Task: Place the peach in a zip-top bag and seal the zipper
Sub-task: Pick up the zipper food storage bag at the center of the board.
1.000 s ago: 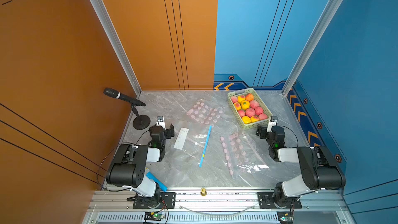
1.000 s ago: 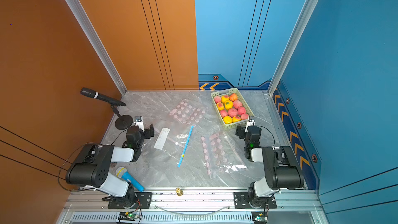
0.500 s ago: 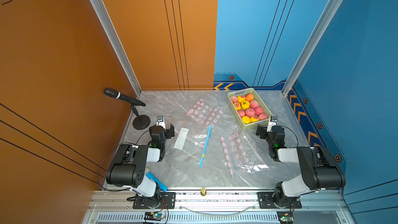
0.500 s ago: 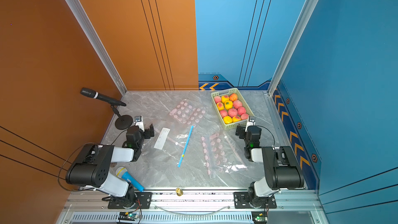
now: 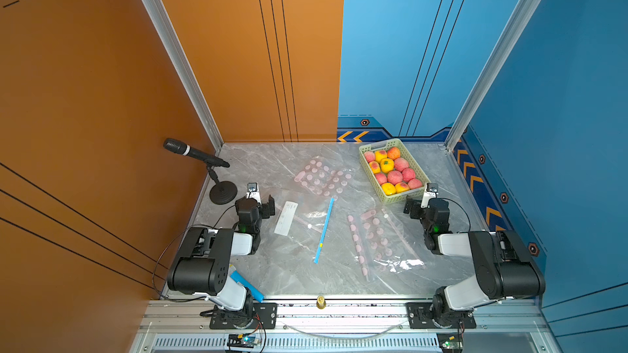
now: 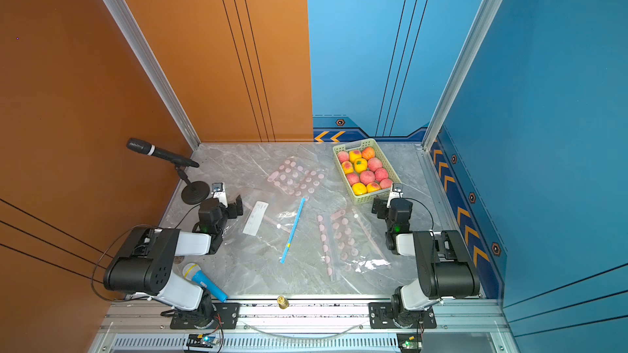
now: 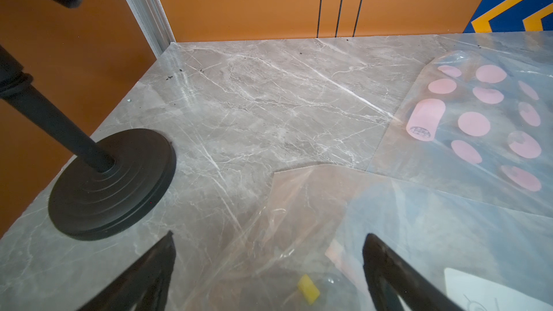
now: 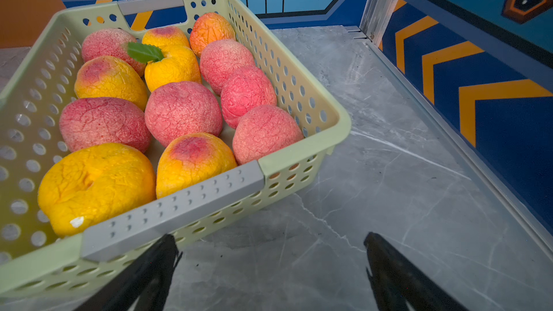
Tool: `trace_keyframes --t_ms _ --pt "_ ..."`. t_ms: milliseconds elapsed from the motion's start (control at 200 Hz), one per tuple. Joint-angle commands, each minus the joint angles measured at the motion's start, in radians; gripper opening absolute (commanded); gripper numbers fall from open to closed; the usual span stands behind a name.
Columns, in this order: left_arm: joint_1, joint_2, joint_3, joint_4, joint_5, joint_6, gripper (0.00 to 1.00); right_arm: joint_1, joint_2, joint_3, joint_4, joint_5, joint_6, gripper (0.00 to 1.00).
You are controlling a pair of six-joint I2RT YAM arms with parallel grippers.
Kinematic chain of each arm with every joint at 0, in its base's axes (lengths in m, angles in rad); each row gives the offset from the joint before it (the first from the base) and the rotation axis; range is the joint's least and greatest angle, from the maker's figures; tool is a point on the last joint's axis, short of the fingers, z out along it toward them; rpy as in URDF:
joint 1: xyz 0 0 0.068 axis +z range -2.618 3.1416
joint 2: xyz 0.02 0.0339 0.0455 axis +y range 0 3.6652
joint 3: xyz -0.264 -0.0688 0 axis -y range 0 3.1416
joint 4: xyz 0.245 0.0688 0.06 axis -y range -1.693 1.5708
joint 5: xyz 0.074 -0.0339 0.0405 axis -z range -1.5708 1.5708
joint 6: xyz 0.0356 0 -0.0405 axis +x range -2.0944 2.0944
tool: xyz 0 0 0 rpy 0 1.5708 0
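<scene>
Several peaches [image 5: 394,176] [image 6: 367,177] [image 8: 182,112], pink and yellow, fill a pale green basket [image 5: 365,164] [image 6: 339,168] [image 8: 173,201] at the far right. A clear zip-top bag [image 5: 306,232] [image 6: 272,232] [image 7: 299,219] with a blue zipper strip [image 5: 324,229] lies flat mid-table. My left gripper [image 5: 261,202] [image 6: 231,203] [image 7: 269,236] is open just left of that bag, its jaws over the bag's corner. My right gripper [image 5: 419,202] [image 6: 385,203] [image 8: 269,236] is open and empty over bare table at the basket's near corner.
Two pink-dotted bags lie flat, one at the far middle [image 5: 321,176] [image 7: 478,121], one at the near right [image 5: 373,239]. A white card [image 5: 286,218] rests by the clear bag. A microphone stand [image 5: 222,191] [image 7: 110,183] is at the far left, a blue microphone [image 6: 204,281] near the left arm's base.
</scene>
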Motion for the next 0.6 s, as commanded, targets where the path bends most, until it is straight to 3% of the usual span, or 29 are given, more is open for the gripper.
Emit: trace_keyframes --t_ms 0,195,365,431,596 --pt "0.011 -0.028 -0.036 0.077 0.001 -0.004 0.98 0.003 -0.002 0.028 0.019 0.018 -0.007 1.00" --pt "-0.001 -0.217 -0.074 -0.011 -0.078 -0.015 0.98 -0.005 -0.125 0.023 -0.077 0.029 0.008 1.00" --pt "-0.051 -0.417 -0.010 -0.324 -0.093 -0.064 0.98 -0.005 -0.292 0.025 -0.211 0.100 0.036 1.00" --pt "-0.081 -0.470 0.060 -0.522 -0.102 -0.122 0.98 -0.005 -0.364 0.030 -0.281 0.124 0.054 1.00" --pt "-0.290 -0.490 0.200 -0.822 -0.212 -0.227 0.98 0.010 -0.501 0.093 -0.525 0.191 0.113 1.00"
